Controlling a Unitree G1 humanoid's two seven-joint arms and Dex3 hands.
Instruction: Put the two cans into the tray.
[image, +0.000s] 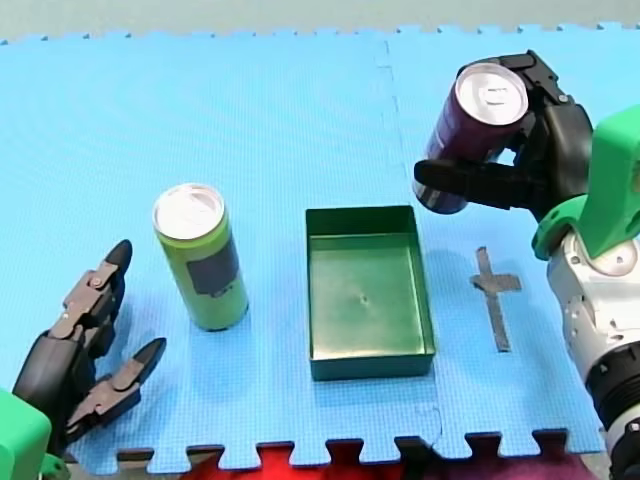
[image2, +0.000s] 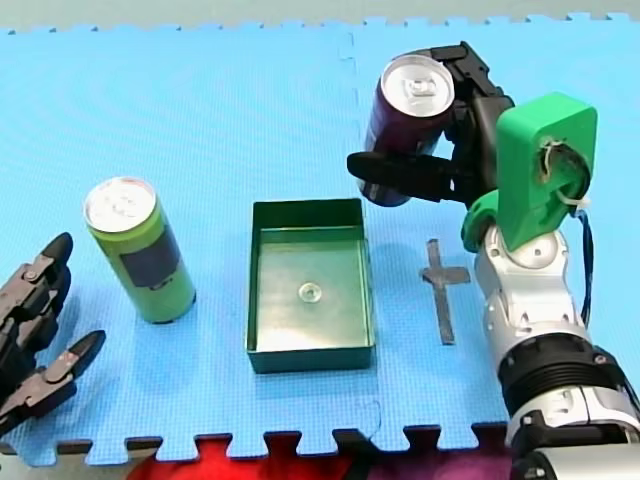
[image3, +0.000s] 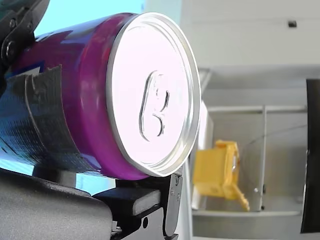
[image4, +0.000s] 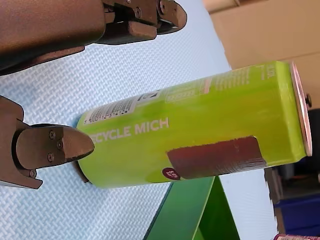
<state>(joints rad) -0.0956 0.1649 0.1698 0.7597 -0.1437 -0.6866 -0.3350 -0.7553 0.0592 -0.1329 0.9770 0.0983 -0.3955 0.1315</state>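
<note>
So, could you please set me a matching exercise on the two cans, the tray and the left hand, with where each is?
1. purple can
2. green can
3. tray
4. left hand

A. dark green, lying mid-mat
B. held up by the right hand
C. open, at the mat's front left corner
D. standing on the mat, left of the tray

Pairs: 1-B, 2-D, 3-A, 4-C.

Covered low on the purple can (image: 487, 105) by fingers (image: 465, 183) of the right robot hand (image: 530, 150); cropped behind the left robot hand (image: 80, 355) by the lower left corner.
</note>
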